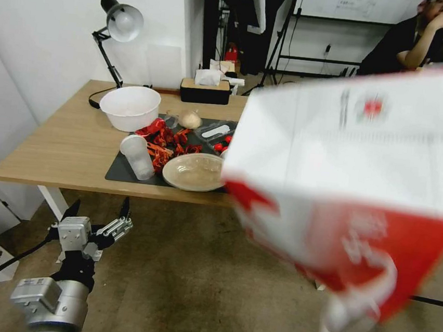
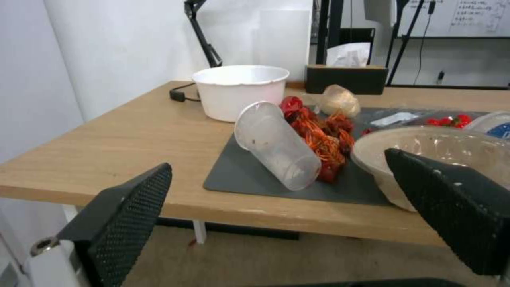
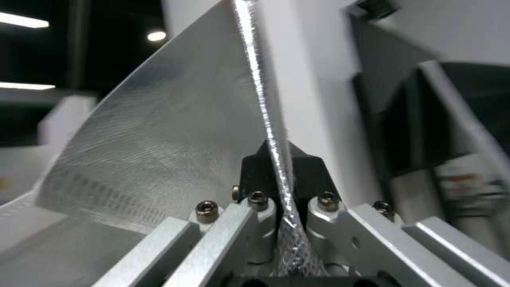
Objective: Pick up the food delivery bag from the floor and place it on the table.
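The food delivery bag [image 1: 347,162], white with a red side and a small red logo, hangs tilted in the air at the right, in front of the table's right end and well off the floor [image 1: 183,287]. A white strap handle dangles under it. In the right wrist view my right gripper [image 3: 280,159] is shut on the bag's foil-lined wall [image 3: 159,139], pinching its edge. My left gripper [image 1: 99,211] is open and holds nothing, low at the left just before the table's [image 1: 72,141] front edge. The left wrist view faces the tabletop [image 2: 133,135] between its black fingers [image 2: 127,215].
On the dark mat [image 1: 122,169] lie a tipped clear cup [image 1: 137,157], red crayfish shells [image 1: 163,142] and a shallow bowl [image 1: 194,171]. A white bowl [image 1: 130,107], a desk lamp [image 1: 117,25] and a tissue box [image 1: 205,90] stand behind. Bare wood lies at the table's left.
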